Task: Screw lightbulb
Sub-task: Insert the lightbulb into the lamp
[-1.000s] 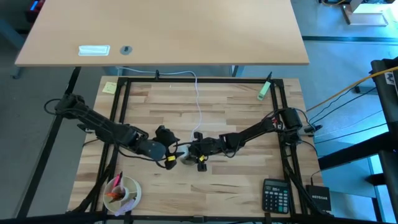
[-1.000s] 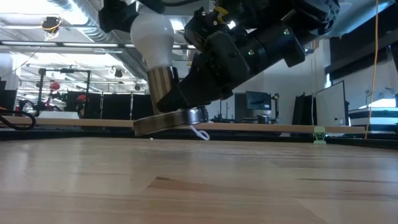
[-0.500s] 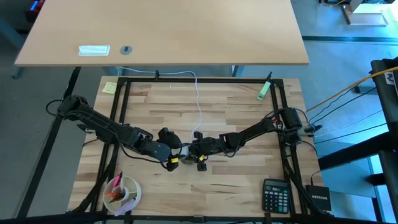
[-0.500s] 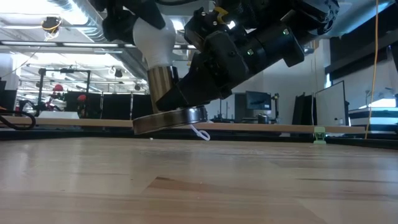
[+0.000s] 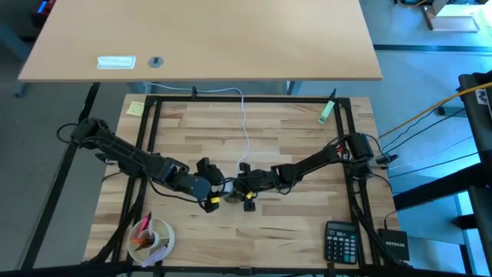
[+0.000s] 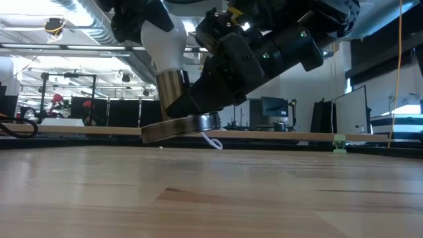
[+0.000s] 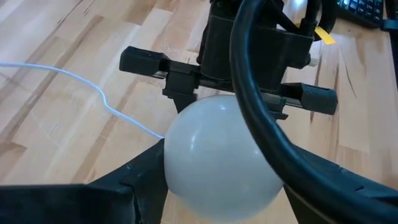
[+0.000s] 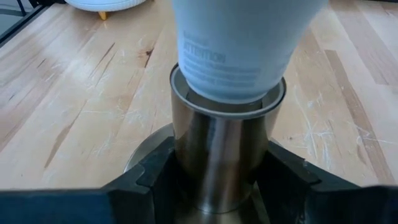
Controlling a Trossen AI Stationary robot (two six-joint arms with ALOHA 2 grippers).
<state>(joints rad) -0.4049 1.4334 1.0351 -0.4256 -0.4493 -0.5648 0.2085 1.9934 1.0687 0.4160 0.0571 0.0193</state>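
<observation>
The white frosted lightbulb [image 6: 162, 38] leans slightly with its neck [image 8: 233, 53] in the silvery socket [image 6: 173, 89], whose round base [image 6: 178, 127] is held slightly tilted above the table's middle. My left gripper [image 5: 218, 190] comes from the left and is shut on the bulb's globe [image 7: 217, 149]. My right gripper [image 5: 235, 188] comes from the right and is shut on the socket's cylinder [image 8: 221, 149]. A thin white cord [image 5: 246, 123] runs from the socket to the table's far edge. My left gripper holds the bulb's round globe [image 7: 186, 155] between its two fingers [image 7: 140, 183], one on each side. The fingers come slanting down from the table's left. The bulb leans with the socket. My right gripper pinches the socket's silvery cylinder [image 8: 186, 143] between its two fingers [image 8: 155, 171], low down near the base. The fingers come slanting down from the table's right and lie across the cylinder. The socket is held slightly tilted, its base clear of the table.
A white cup [image 5: 151, 238] with small items stands at the near left. A calculator [image 5: 340, 235] lies at the near right. A green object [image 5: 327, 111] lies at the far right, a yellow note [image 5: 135, 108] at the far left. Bare wood lies around the socket.
My left gripper has moved down a little, onto the bulb, and now covers more of the globe's top. The bulb, the socket and my right gripper have stayed where they were.
</observation>
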